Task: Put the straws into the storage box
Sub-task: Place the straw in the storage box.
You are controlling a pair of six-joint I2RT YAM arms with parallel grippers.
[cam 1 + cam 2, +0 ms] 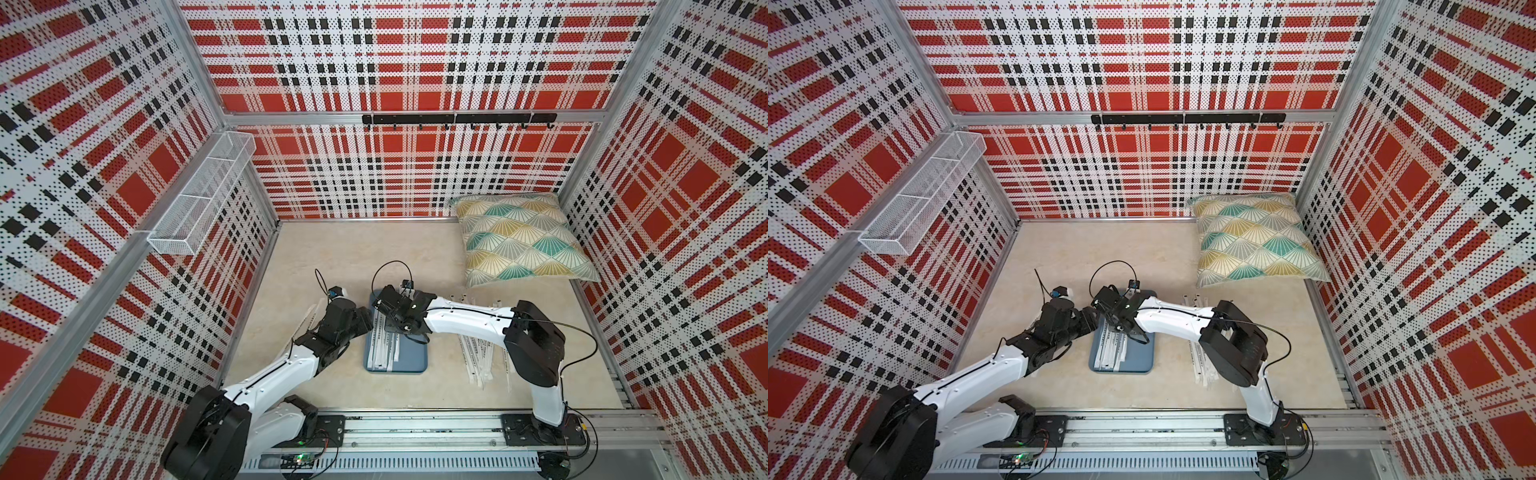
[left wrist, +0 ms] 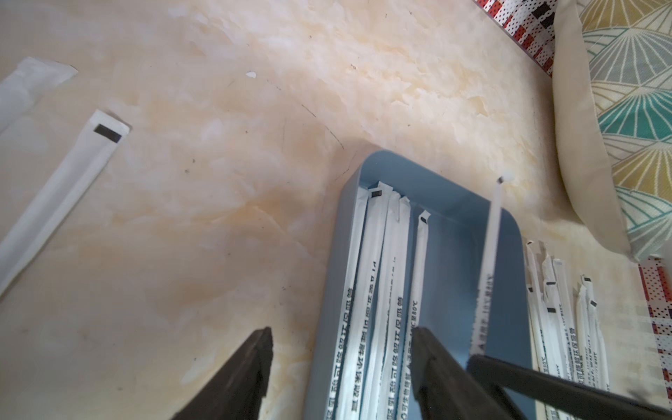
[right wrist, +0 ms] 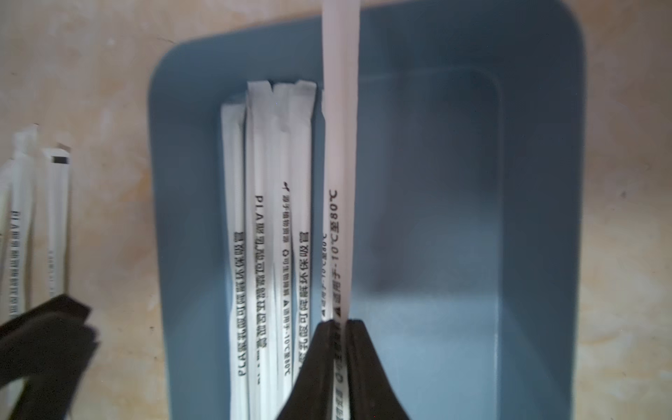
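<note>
Over ten straws point(image 3: 259, 218), one storage box point(image 3: 472, 225)

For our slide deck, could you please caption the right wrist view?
Right gripper pinches one white paper-wrapped straw above the slate-blue plastic tray, beside other wrapped straws lying inside.

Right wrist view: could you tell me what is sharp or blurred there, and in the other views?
Right wrist view: print on the held straw reads clearly, its far end goes soft, and a dim shadow lies on the box floor. Left wrist view: the left end effector looks soft. Both top views: walls bow, wide-angle.
</note>
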